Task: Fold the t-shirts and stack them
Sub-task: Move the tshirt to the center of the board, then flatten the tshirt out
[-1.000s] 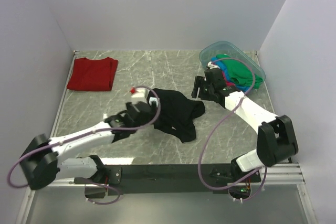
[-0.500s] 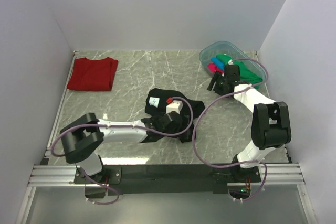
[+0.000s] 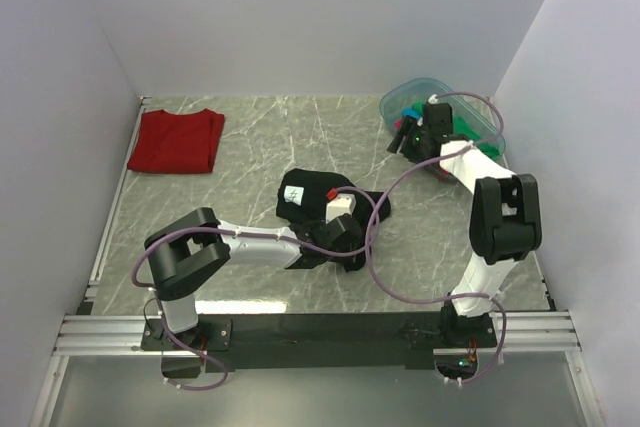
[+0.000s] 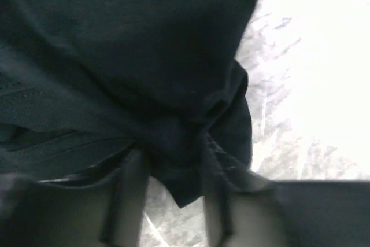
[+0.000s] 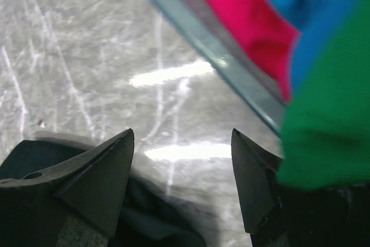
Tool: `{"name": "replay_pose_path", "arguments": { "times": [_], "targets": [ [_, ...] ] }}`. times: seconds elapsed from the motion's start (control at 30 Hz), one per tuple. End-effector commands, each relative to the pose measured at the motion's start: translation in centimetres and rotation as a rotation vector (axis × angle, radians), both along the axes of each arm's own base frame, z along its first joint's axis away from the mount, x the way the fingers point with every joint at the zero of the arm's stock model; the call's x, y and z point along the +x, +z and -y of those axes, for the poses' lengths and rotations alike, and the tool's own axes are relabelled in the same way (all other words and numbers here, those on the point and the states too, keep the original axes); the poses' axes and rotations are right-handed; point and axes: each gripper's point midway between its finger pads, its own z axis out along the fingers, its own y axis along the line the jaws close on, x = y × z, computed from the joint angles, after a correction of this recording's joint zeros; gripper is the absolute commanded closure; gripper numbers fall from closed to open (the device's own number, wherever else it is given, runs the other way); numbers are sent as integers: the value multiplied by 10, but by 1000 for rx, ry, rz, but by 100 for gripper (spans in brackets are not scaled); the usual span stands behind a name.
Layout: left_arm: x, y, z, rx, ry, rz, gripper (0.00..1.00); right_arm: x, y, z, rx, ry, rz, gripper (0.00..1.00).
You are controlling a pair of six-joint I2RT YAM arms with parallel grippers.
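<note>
While the left hand (image 4: 172, 166) pinches a fold of the black t-shirt (image 3: 310, 192), five shirts show.
Black lies at table (image 3: 260, 127) centre, one dark red shirt (image 3: 177, 140) at ten o'clock; one green shirt (image 5: 329, 114), one pink shirt (image 5: 243, 15) and one blue shirt (image 5: 306, 4) fill the single tub (image 5: 231, 79) at two o'clock, the right hand (image 5: 179, 183) spread wide at its rim.

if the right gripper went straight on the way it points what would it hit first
Probably the bare marble table, which the open right gripper frames, just short of the wall of the blue plastic tub. Depth is unclear.
</note>
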Motion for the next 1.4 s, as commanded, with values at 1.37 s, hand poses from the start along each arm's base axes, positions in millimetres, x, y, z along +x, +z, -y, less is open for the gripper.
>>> {"name": "replay_pose_path", "arguments": {
  "times": [1.37],
  "targets": [
    [76, 258, -132, -189, 186, 405, 99, 87, 142, 6, -119, -22, 379, 24]
  ]
}}
